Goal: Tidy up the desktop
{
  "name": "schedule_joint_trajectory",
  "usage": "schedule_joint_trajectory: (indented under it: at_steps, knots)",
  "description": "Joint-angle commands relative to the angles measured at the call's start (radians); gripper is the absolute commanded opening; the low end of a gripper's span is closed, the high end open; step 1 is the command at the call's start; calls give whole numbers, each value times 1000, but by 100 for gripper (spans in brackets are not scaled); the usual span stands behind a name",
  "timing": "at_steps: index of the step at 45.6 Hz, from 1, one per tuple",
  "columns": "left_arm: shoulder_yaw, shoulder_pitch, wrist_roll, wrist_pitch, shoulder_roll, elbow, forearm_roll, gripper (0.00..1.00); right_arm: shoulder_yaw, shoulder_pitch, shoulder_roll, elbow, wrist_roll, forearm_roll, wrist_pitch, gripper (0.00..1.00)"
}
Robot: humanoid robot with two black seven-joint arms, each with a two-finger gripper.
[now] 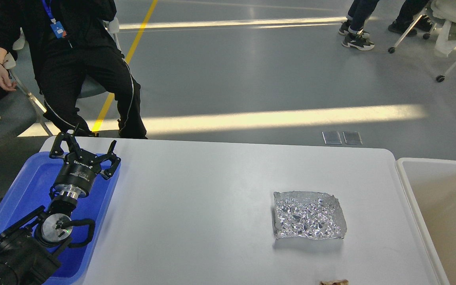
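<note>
The white desktop (212, 206) fills the lower part of the head view. A crumpled sheet of silver foil (309, 215) lies on it at the right of centre. A small brown scrap (333, 282) shows at the desktop's front edge. My left gripper (86, 145) is open and empty, held over the far end of the blue tray (18, 202) at the left. My right gripper is out of view.
A cream-white bin (441, 209) stands against the desktop's right edge. A seated person in black (81, 67) is just beyond the far left corner. More people's feet and wheeled chairs (422, 27) are at the far right.
</note>
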Motion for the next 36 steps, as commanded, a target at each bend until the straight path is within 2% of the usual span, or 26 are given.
schedule_joint_trajectory:
  at_steps: [1,13,36]
  knots:
    - [0,0,0,0,0,0,0,100,26,1,82,-121,-18,-43,-2,0]
    - [0,0,1,0,0,0,0,100,24,99,82,-134,-18,-67,-2,0]
    - [0,-1,1,0,0,-1,0,100,48,99,117,-134,-18,-92,-8,0]
